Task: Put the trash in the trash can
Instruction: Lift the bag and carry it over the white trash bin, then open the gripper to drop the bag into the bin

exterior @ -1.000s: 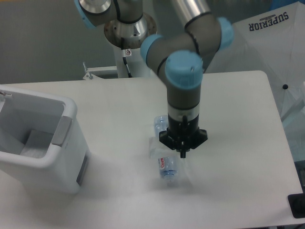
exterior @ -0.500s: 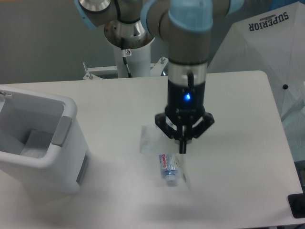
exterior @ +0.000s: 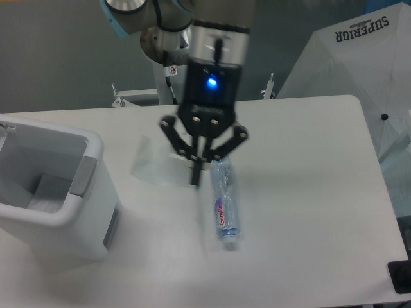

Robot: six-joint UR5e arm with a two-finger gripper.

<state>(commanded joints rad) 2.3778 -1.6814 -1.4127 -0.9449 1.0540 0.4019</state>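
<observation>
Since the earlier frames the gripper (exterior: 196,173) had risen and swung toward the left side of the table (exterior: 308,192), carrying the translucent wrapper (exterior: 153,165) with it, so that the small clear bottle (exterior: 225,204) lay fully uncovered. The wrapper hung as a pale, see-through sheet to the left of the fingertips, one edge apparently pinched there, though the exact point of contact was too faint to make out. The fingers were drawn together to a narrow tip pointing down, with the black linkages splayed out above them and a blue light glowing on the gripper body. The bottle lay on its side near the middle of the table, just right of the gripper and apart from it, its cap end toward the front edge and its red-and-white label on the lower half. The white trash can (exterior: 61,221) stood at the left edge of the table, open-topped, with its grey side panel facing the centre; the wrapper hung between it and the bottle, short of the rim. A white sheet printed SUPERIOR (exterior: 363,29) showed beyond the back right corner.
</observation>
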